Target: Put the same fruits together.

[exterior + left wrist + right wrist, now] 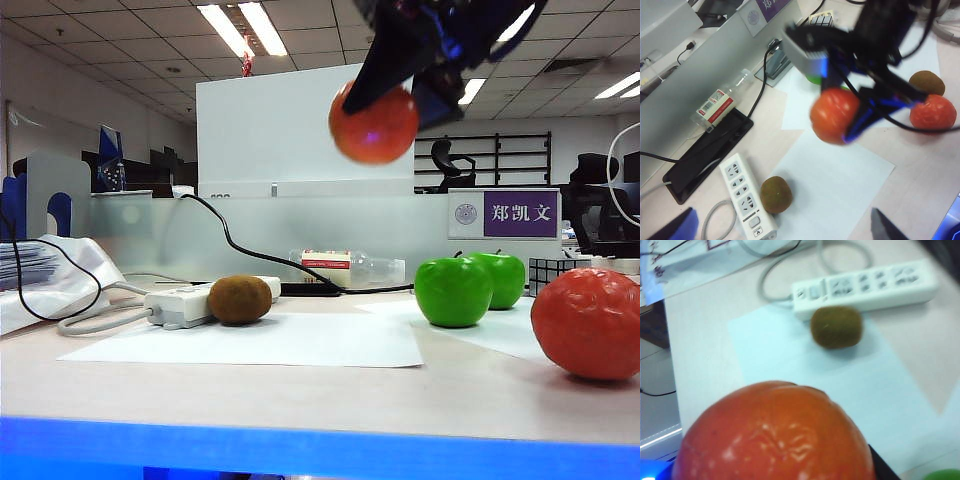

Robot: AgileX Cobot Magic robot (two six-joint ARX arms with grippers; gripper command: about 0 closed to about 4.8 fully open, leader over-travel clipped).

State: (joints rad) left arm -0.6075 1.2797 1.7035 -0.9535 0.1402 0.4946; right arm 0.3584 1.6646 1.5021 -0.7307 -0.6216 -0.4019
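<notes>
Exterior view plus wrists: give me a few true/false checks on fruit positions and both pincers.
1. The right pincer holds a red fruit in the air. True.
2. Both green apples sit apart at opposite table ends. False: they stand side by side.
3. A kiwi lies next to the power strip. True.
4. The left pincer grips a kiwi. False: it is open and empty.
5. A second red fruit rests on the table. True.
</notes>
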